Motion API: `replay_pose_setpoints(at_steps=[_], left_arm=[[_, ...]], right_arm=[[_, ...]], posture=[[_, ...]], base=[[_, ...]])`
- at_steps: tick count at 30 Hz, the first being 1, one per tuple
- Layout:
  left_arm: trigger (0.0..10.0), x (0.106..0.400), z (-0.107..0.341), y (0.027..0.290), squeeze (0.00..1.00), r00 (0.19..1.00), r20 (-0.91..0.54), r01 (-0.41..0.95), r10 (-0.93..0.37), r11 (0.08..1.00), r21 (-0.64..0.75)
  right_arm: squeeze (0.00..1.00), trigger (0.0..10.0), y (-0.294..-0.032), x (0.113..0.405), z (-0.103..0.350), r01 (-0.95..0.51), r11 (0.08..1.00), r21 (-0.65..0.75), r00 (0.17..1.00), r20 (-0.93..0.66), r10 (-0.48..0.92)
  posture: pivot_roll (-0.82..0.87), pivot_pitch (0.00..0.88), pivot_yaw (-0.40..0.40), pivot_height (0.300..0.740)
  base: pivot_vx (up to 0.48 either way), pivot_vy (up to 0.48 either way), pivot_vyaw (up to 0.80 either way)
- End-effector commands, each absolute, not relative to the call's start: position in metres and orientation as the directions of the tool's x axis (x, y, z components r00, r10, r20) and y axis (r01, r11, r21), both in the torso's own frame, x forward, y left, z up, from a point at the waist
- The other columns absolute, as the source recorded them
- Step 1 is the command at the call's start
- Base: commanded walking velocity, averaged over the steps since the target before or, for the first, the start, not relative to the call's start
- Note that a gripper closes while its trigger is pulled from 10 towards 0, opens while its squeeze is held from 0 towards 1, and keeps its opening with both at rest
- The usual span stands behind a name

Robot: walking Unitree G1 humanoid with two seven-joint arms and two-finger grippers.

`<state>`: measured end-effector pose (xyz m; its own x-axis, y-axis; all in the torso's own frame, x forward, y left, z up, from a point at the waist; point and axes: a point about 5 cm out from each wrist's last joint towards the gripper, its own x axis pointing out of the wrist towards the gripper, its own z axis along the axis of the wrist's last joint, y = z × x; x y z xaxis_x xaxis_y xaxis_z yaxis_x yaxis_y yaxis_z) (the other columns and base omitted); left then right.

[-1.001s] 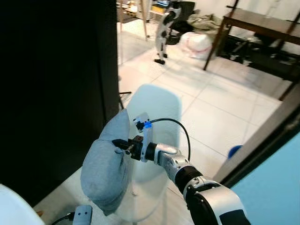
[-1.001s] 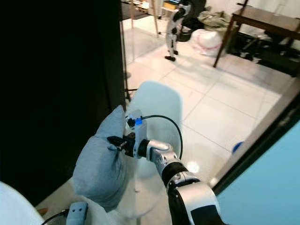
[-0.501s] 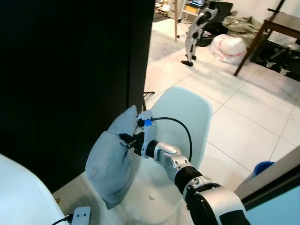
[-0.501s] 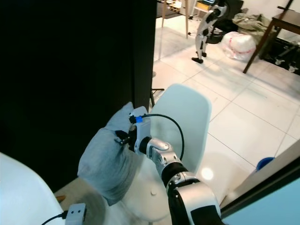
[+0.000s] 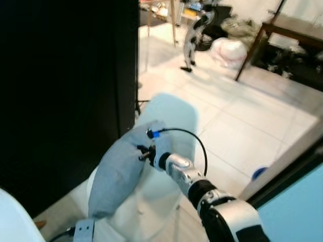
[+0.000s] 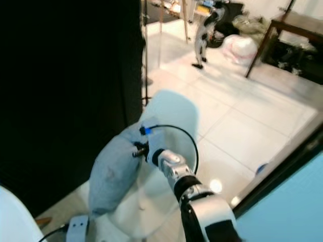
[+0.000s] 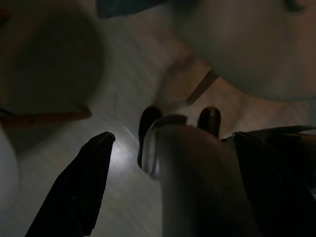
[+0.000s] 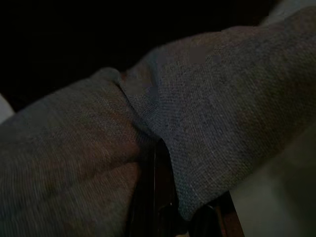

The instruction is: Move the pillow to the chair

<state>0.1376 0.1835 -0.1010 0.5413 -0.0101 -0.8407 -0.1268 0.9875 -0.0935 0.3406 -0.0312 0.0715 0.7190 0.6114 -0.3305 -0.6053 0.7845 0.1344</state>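
Note:
The grey-blue pillow [image 5: 118, 176] leans across the white chair [image 5: 174, 108], its lower end over the seat and its upper end by the backrest. My right gripper [image 5: 143, 154] reaches forward from the lower right and is shut on a fold near the pillow's top. In the right wrist view the grey fabric [image 8: 222, 98] bunches around a black finger [image 8: 154, 197]. My left gripper [image 7: 173, 136] hangs low beside the chair, its two black fingers [image 7: 74, 192] spread apart over the floor with nothing between them.
A tall dark panel [image 5: 65, 75] stands to the left of the chair. Behind it lies pale tiled floor [image 5: 242, 116] with another robot [image 5: 194, 30], a white bag [image 5: 229, 48] and a dark table [image 5: 287, 27]. A glass panel [image 5: 298, 212] closes the right side; a blue object [image 5: 260, 172] sits by it.
The whole view has swung as I moved. The pillow, still held, has gone from hanging upright beside the chair to leaning lower across its seat.

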Motion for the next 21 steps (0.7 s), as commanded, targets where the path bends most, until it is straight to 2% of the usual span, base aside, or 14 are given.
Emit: replay_pose_setpoints(at_steps=[1,2,8,13,18,19,20,21], left_arm=[[10.0,0.120,-0.108,0.173,0.00,0.480,-0.876,-0.127,-0.043,0.985,-0.117],[10.0,0.120,-0.108,0.173,0.00,0.480,-0.876,-0.128,-0.042,0.985,-0.118],[10.0,0.121,-0.108,0.172,0.00,0.480,-0.876,-0.131,-0.042,0.984,-0.119],[10.0,0.121,-0.108,0.172,0.00,0.481,-0.876,-0.128,-0.044,0.985,-0.119],[10.0,0.121,-0.108,0.172,0.00,0.481,-0.876,-0.126,-0.045,0.985,-0.120],[10.0,0.121,-0.108,0.171,0.00,0.480,-0.876,-0.125,-0.046,0.985,-0.120],[10.0,0.120,-0.109,0.170,0.00,0.480,-0.876,-0.123,-0.048,0.985,-0.121],[10.0,0.120,-0.109,0.170,0.00,0.480,-0.876,-0.123,-0.048,0.985,-0.122]], right_arm=[[0.00,10.0,-0.029,0.335,0.063,-0.606,0.784,0.130,0.706,-0.367,0.606],[0.00,10.0,-0.029,0.333,0.061,-0.612,0.780,0.128,0.698,-0.375,0.610],[0.00,10.0,-0.025,0.331,0.060,-0.626,0.773,0.104,0.694,-0.379,0.612],[0.00,10.0,-0.022,0.332,0.062,-0.619,0.776,0.120,0.701,-0.362,0.615],[0.00,10.0,-0.025,0.330,0.056,-0.592,0.805,0.042,0.718,-0.426,0.550],[0.00,10.0,-0.028,0.330,0.053,-0.578,0.816,0.004,0.730,-0.444,0.519],[0.00,10.0,-0.039,0.330,0.046,-0.521,0.841,-0.145,0.777,-0.490,0.396],[0.00,10.0,-0.044,0.329,0.042,-0.506,0.839,-0.198,0.785,-0.510,0.352]], posture=[[0.12,0.074,-0.118,0.737],[0.12,0.075,-0.120,0.737],[0.11,0.073,-0.123,0.737],[0.11,0.073,-0.128,0.737],[0.11,0.071,-0.131,0.737],[0.12,0.071,-0.134,0.737],[0.12,0.075,-0.137,0.737],[0.12,0.075,-0.137,0.737]], base=[[0.000,0.000,0.00],[0.000,0.000,0.00],[0.000,0.000,0.79],[0.000,0.000,0.00],[0.000,0.000,0.00],[0.000,0.000,0.00],[0.000,0.000,0.00],[0.000,0.000,0.00]])
